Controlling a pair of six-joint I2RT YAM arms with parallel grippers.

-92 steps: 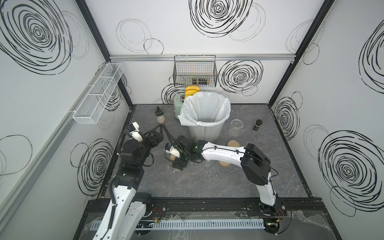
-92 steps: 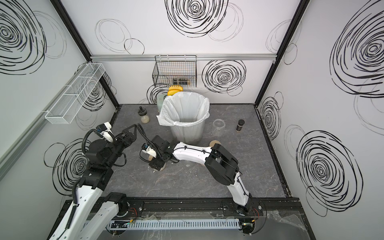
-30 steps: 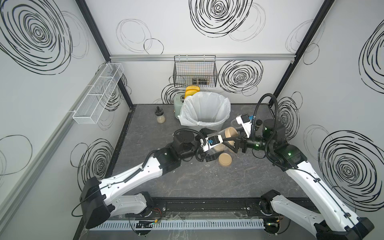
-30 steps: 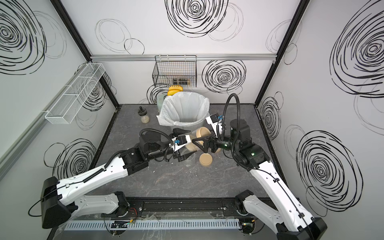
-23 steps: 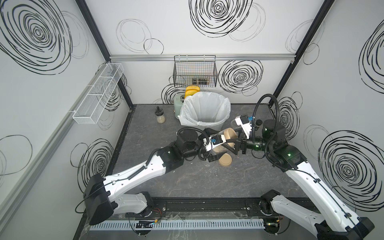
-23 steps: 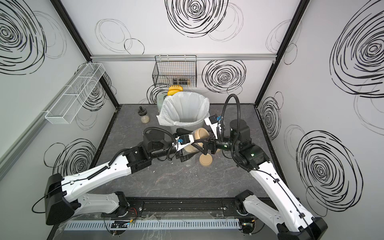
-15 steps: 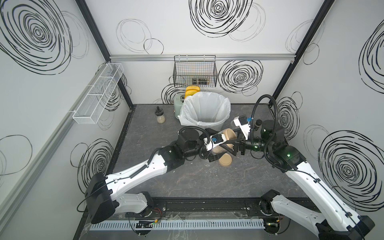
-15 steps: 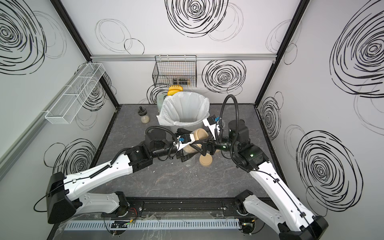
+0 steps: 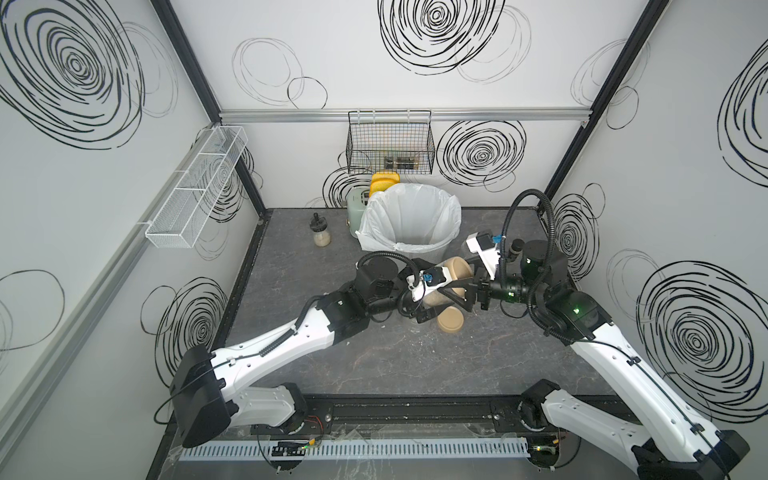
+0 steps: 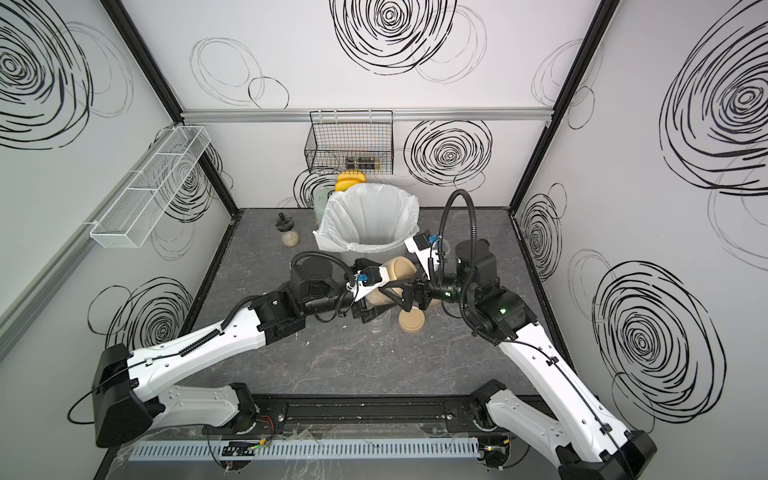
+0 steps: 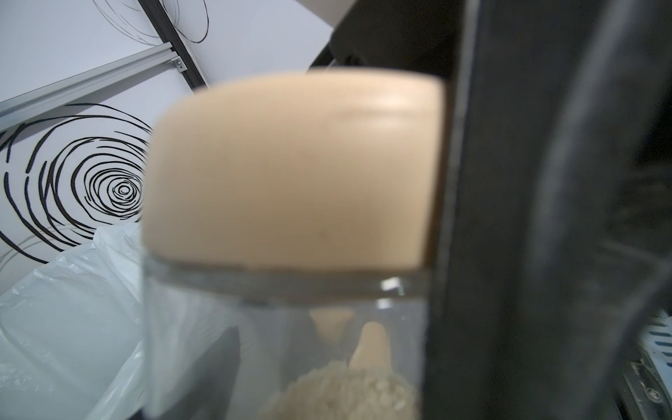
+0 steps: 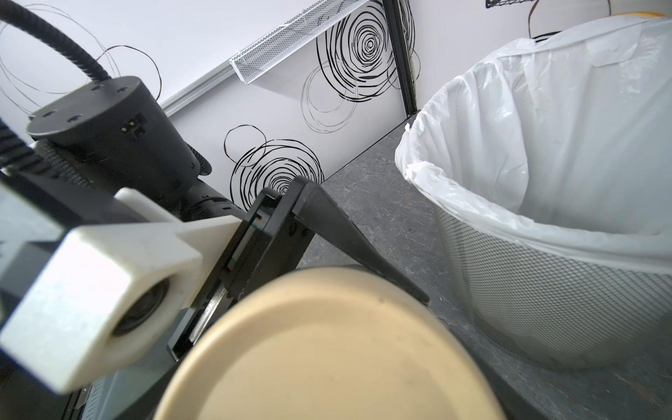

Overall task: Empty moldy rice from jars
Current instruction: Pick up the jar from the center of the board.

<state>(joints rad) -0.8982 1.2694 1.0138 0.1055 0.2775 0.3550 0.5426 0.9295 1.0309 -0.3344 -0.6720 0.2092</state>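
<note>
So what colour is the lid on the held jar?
Pale tan lid; clearest in the left wrist view.

Mesh bin [image 12: 545, 309] with white liner [image 9: 409, 216] sits far centre on the dark marbled surface [image 9: 291, 257]. Behind it, at the far wall — pale green appliance [image 9: 357, 208] and something yellow [image 9: 384, 183]. Black-stoppered bottle [image 9: 322, 232] stands left of the bin, apart from it. Small dark-capped shaker [image 9: 516, 246] on the right. Black wire basket [image 9: 390, 145] hangs on the far wall — small dark containers [image 9: 401, 163] inside. White mesh shelf [image 9: 195, 193] on the left wall.
</note>
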